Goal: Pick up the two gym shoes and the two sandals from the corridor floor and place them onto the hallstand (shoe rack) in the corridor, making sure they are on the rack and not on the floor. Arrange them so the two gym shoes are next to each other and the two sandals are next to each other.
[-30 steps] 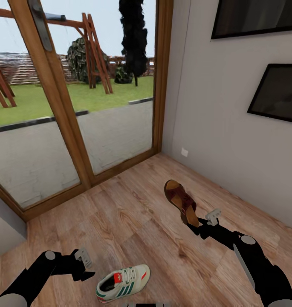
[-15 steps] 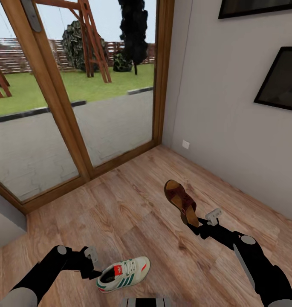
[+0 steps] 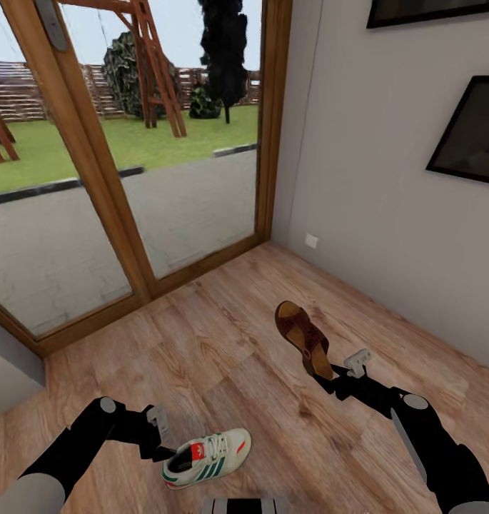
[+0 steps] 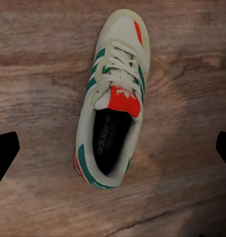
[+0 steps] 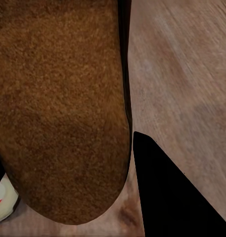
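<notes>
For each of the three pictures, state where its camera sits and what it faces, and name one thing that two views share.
Head view: high, looking down at the corridor floor; both arms show.
Left wrist view: above the gym shoe, between open left tool fingers.
Right wrist view: against the sandal sole held by the right tool.
Shared: the gym shoe, head and left wrist.
</notes>
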Robot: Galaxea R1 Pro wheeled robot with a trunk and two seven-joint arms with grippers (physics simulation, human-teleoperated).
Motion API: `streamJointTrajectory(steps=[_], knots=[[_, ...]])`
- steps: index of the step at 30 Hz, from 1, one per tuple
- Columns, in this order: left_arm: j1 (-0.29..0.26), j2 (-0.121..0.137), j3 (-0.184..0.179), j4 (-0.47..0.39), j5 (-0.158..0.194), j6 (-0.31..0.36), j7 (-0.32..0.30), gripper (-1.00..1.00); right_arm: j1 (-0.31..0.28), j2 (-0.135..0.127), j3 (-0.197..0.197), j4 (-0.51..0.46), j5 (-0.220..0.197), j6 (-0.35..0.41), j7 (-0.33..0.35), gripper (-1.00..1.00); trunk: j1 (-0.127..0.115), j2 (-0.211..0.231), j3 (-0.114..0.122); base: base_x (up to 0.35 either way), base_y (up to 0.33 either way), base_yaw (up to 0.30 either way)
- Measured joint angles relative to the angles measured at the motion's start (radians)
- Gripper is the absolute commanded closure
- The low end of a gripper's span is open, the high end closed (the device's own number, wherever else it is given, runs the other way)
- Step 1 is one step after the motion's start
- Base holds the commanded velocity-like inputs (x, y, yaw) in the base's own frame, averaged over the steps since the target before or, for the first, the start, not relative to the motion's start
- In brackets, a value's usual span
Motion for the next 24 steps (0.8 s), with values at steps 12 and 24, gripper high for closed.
streamJointTrajectory(steps=[12, 24], knots=[[0.0, -0.005, 0.001, -0.001, 0.0, 0.0, 0.0, -1.0, 0.0, 0.0, -0.001, 0.0, 0.0, 0.001, 0.0, 1.0, 0.005, -0.003, -0.062, 0.0, 0.0, 0.0], [0.0, -0.004, 0.0, -0.002, -0.001, 0.0, 0.004, -1.0, 0.0, -0.001, -0.001, 0.0, 0.0, 0.012, 0.0, 1.0, 0.011, -0.006, -0.127, 0.0, 0.0, 0.0]])
